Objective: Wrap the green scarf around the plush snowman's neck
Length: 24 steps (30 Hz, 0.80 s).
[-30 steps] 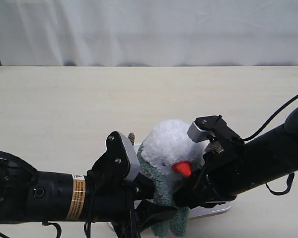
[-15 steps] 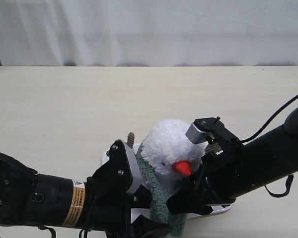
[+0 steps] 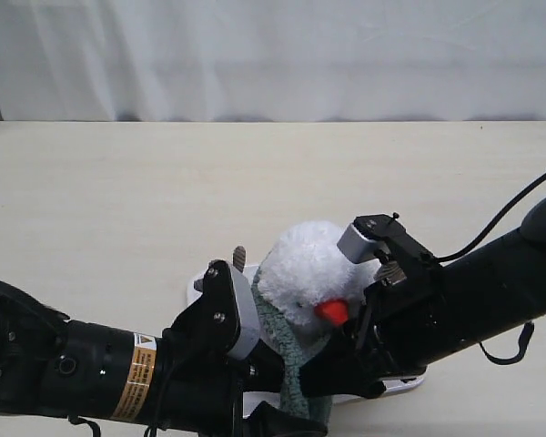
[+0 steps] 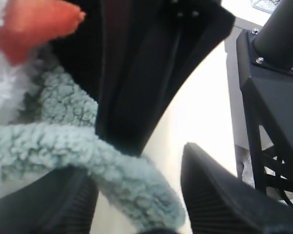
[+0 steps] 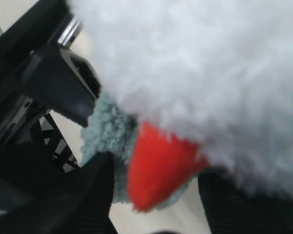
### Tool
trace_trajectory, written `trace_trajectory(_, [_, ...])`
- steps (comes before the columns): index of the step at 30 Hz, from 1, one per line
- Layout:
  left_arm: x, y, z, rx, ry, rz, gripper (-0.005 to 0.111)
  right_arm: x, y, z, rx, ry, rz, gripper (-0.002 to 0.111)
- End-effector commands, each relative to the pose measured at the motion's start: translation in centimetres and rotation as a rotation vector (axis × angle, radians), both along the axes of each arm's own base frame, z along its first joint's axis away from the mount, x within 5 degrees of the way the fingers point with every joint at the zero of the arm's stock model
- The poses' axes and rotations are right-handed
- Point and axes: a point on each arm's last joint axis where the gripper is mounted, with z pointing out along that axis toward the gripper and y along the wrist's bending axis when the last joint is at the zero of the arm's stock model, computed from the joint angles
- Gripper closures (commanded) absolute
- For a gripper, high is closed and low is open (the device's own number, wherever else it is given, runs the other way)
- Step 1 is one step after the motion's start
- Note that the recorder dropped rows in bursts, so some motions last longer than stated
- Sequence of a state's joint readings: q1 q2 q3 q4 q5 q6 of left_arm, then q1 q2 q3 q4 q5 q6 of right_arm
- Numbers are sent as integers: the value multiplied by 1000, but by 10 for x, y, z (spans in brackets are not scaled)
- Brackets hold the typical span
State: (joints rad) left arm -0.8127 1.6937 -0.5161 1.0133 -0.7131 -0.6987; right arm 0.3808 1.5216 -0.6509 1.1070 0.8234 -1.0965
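The plush snowman (image 3: 305,267) stands low in the middle of the exterior view, and its orange nose (image 3: 332,312) points toward the camera. The green scarf (image 3: 289,344) lies around its neck and hangs down the front. My left gripper (image 4: 136,163) is open; the scarf's rounded end (image 4: 139,187) lies loosely between its ribbed fingers (image 4: 219,195). My right gripper (image 5: 156,170) is also open, right under the head (image 5: 200,63). The nose (image 5: 158,170) and a bit of scarf (image 5: 107,131) sit between its fingers. The neck crease itself is hidden.
A white flat base (image 3: 400,385) shows under the snowman. Both black arms crowd the toy, the left arm (image 3: 118,373) from the lower left and the right arm (image 3: 473,291) from the right. Pale wooden table (image 3: 255,182) stretches back to a white curtain.
The left arm has moved a little toward the camera, and the scarf's hanging end still shows. The right gripper has edged left, and the snowman's head has shifted slightly.
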Motion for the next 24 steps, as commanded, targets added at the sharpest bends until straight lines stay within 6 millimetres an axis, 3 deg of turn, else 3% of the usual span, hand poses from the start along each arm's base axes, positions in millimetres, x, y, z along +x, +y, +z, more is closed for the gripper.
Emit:
trace_trajectory(1, [-1, -1, 0, -21, 16, -2, 59, 2, 1, -2, 31, 24, -31, 55])
trace_trajectory(7, [-1, 0, -1, -4, 12, 6, 59, 5, 7, -11, 96, 73, -29, 43])
trace_trajectory(17, [2, 6, -9, 107, -19, 24, 59, 1, 9, -8, 123, 78, 11, 43])
trace_trajectory(24, [-2, -2, 2, -39, 2, -18, 59, 3, 10, -6, 148, 69, -6, 43])
